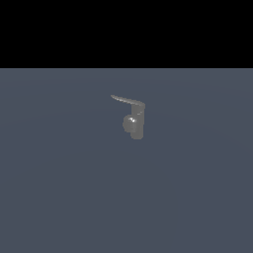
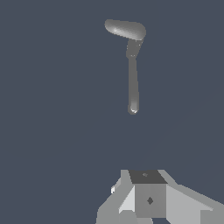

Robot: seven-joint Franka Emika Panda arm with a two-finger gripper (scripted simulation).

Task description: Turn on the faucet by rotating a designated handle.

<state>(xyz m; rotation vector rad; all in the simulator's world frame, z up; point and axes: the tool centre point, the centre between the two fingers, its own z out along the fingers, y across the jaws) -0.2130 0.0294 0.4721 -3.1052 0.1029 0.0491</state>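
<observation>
The faucet (image 1: 137, 121) is a small dull-grey upright cylinder with a rounded shiny bulge (image 1: 130, 122). It stands alone on the dark blue-grey floor near the middle of the exterior view. Its handle (image 1: 127, 100), a thin flat lever, sticks out from the top toward the exterior view's left. In the wrist view the handle (image 2: 132, 83) is a long thin bar that joins the faucet body (image 2: 133, 46) beside the rounded bulge (image 2: 125, 29). My gripper (image 2: 146, 176) shows only in the wrist view. Its fingers sit together with no gap and hold nothing. It is well apart from the handle's tip.
The flat blue-grey floor (image 1: 59, 188) spreads around the faucet. A black band lies beyond the floor's far edge (image 1: 126, 68). The arm does not show in the exterior view.
</observation>
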